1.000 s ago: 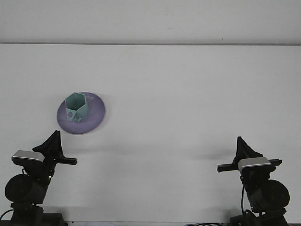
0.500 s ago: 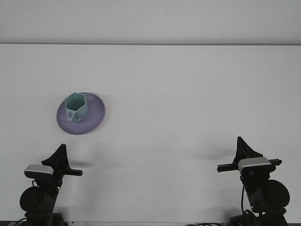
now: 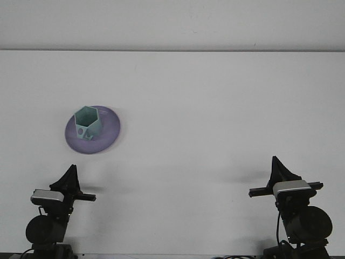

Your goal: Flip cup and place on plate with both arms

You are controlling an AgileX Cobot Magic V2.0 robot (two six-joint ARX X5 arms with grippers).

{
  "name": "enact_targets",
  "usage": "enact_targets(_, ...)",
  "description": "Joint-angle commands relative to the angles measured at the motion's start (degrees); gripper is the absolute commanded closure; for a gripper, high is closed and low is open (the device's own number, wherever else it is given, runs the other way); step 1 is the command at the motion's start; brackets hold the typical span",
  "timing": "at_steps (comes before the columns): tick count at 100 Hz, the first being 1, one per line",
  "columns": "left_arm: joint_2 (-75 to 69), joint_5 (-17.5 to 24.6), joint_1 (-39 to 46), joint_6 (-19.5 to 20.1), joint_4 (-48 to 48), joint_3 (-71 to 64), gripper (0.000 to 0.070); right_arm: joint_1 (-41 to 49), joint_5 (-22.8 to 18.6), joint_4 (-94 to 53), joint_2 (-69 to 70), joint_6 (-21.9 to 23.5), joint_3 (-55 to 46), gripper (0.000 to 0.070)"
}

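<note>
At the lower left of the frame the left gripper sits low near the table's near edge, and at the lower right the right gripper stands a little higher; each holds nothing, and how far their jaws are parted cannot be told from this angle. Farther back, in the left middle of the white table, the teal hexagonal cup stands mouth-up on the purple plate, well apart from both grippers.

Teal hexagonal cup stands seemingly upright, mouth up, on purple plate.
</note>
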Motion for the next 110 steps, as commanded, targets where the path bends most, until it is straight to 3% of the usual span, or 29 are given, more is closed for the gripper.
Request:
enact_targets(1, -0.04, -0.33, -0.02, 1.01, 0.5, -1.07, 0.0685, 0.0, 0.22, 0.61, 0.22, -0.28, 0.63, 0.07)
enact_targets(51, -0.04, -0.33, -0.02, 0.98, 0.52, -1.07, 0.0685, 0.0, 0.22, 0.63, 0.22, -0.28, 0.63, 0.07)
enact_targets(66, -0.04, -0.33, -0.02, 0.98, 0.55, -1.07, 0.0685, -1.84, 0.22, 0.52, -1.92, -2.12, -0.02, 0.07)
enact_targets(87, -0.02, -0.33, -0.02, 0.98, 0.52, -1.07, 0.0685, -9.66, -9.07, 4.39, -12.02, -10.25, -10.82, 0.07)
enact_targets(110, -0.04, -0.33, -0.02, 0.98, 0.57, -1.07, 0.0685, -11.32, -9.25, 9.46, -15.15, -12.31, -21.31, 0.07)
